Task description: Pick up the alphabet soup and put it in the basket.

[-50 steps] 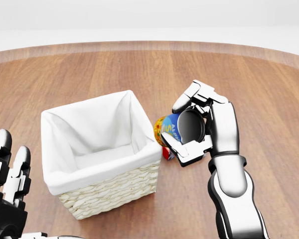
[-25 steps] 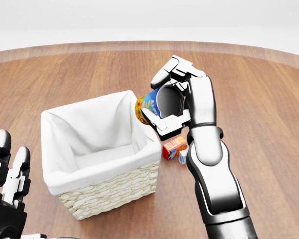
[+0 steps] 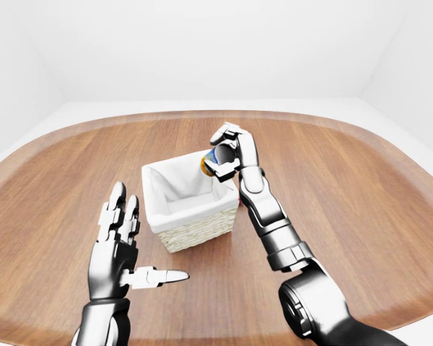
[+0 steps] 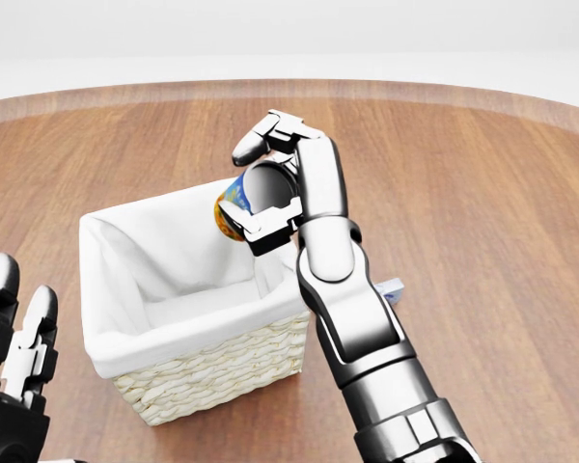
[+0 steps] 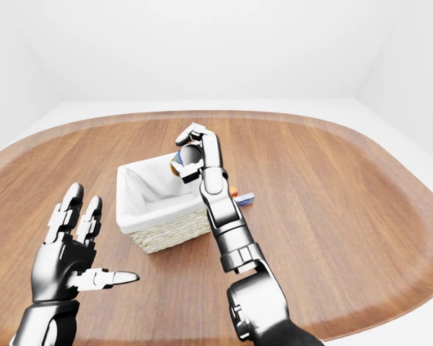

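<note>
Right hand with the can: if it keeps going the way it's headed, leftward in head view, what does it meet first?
Probably nothing solid: the right hand, shut on the alphabet soup, looks above the basket rim, over its open white-lined interior. Depth is uncertain.

Head cam is looking down close at the basket (image 4: pixel 174 318) on the table (image 4: pixel 482 193); both eye cams are looking wider, sharing basket, table & both arms.

Bright, even, sharp renders throughout (both eye views bow the table (image 3: pixel 361 187) at the edges), with faint soft shadows.
</note>
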Tool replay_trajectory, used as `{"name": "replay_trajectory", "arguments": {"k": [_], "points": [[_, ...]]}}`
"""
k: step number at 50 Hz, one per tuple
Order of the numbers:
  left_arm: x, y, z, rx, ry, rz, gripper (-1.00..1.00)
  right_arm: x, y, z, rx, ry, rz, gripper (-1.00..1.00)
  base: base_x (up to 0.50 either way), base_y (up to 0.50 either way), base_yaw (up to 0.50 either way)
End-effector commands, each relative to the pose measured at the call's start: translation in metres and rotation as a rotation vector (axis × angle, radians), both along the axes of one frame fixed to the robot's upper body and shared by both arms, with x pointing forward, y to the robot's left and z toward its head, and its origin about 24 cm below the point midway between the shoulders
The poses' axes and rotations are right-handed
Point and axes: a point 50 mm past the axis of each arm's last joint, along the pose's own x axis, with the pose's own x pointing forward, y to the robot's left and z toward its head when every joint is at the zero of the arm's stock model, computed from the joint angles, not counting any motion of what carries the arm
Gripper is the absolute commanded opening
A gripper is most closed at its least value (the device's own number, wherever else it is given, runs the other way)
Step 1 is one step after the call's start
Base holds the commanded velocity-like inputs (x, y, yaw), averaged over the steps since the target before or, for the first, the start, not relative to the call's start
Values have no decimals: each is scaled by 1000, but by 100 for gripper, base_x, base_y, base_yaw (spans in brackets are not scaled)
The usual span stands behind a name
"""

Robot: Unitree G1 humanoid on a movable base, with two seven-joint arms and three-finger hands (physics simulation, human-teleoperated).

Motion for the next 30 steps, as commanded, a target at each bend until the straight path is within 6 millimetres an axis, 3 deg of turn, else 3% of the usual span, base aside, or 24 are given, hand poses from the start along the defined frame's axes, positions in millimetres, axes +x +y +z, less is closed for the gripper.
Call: {"name": "replay_trajectory", "arguments": {"k": [1, 13, 30], "points": [[-3, 1, 2, -6, -3, -7, 100, 9, 25, -6, -72, 73, 0, -100, 0, 0, 0], [-6, 3, 3, -12, -9, -9, 100, 7, 44, -1, -104, 61, 13, -100, 0, 0, 0], [-7, 5, 5, -17, -13, -12, 100, 7, 67, -13, -180, 101, 20, -100, 0, 0, 0]]}}
